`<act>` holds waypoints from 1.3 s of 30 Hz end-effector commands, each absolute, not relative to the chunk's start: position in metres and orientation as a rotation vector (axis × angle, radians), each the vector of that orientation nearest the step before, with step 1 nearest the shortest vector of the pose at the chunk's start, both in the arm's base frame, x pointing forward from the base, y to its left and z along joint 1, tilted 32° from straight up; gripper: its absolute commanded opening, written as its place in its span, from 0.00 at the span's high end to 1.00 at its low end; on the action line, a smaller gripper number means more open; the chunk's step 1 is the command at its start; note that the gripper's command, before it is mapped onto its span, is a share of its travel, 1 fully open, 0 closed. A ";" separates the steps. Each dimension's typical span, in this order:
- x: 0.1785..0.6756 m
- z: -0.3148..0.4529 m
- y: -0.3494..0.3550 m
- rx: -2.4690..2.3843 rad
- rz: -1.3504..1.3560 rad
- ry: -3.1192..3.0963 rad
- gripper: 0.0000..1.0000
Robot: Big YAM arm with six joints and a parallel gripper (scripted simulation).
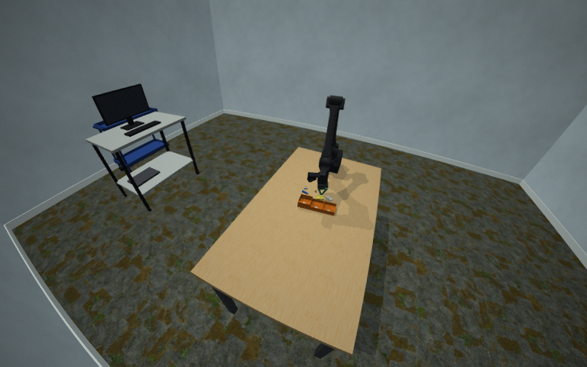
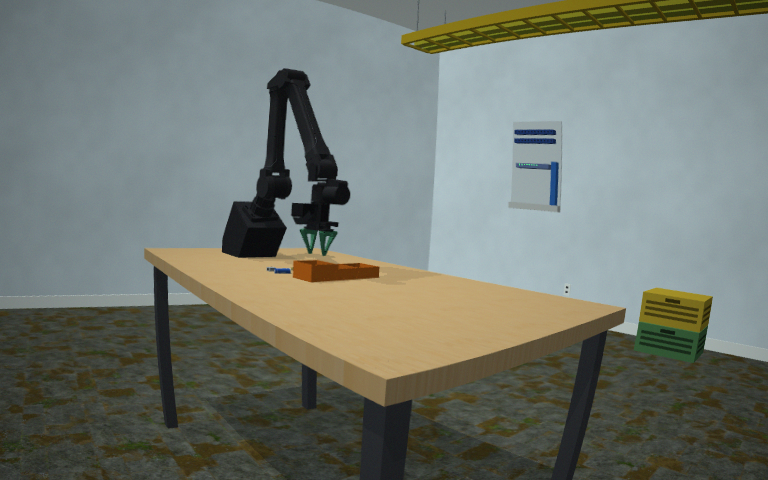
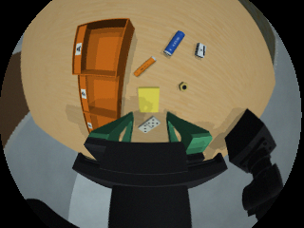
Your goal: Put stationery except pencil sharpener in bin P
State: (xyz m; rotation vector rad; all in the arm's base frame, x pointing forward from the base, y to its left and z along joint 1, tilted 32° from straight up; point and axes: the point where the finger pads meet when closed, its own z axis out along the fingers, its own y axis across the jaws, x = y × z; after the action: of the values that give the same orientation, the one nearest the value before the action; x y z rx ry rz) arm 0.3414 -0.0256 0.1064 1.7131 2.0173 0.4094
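Presently the gripper [image 3: 152,128] hangs above the table [image 2: 411,333], just beside the orange bin row [image 3: 102,70], with its green fingers pointing down. They stand about half spread and grasp nothing; no object sits between them and they touch nothing. A small white domino-like tile [image 3: 150,124] lies on the table in the gap as the wrist view shows it, with a yellow sticky-note pad [image 3: 148,98] just beyond.

Other items lie further out: an orange marker or crayon [image 3: 144,66] near the bins, a blue eraser-like block [image 3: 175,42], a small white-and-black piece [image 3: 200,49], possibly the sharpener, and a tiny dark ring [image 3: 182,85]. All bin compartments appear without contents; their labels are too small to read, so bin P cannot be identified.

Judgement: the step in hand is selecting and approaching a stationery item, probably the yellow pad. To do it well, centre the fingers over the pad rather than the tile, align the jaws across its narrower side, descend straight, and avoid nudging the bin wall or the tile.
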 end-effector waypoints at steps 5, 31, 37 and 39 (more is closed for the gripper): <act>0.360 0.087 -0.033 1.712 0.413 2.002 0.47; 0.378 0.074 -0.033 1.700 0.429 1.993 0.47; 0.376 0.074 -0.037 1.692 0.431 1.984 0.66; 0.377 0.076 -0.037 1.690 0.434 1.981 0.66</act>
State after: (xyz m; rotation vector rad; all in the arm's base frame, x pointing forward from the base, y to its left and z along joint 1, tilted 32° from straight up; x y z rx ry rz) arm 0.3708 -0.0305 0.0639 1.7190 2.0135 0.4135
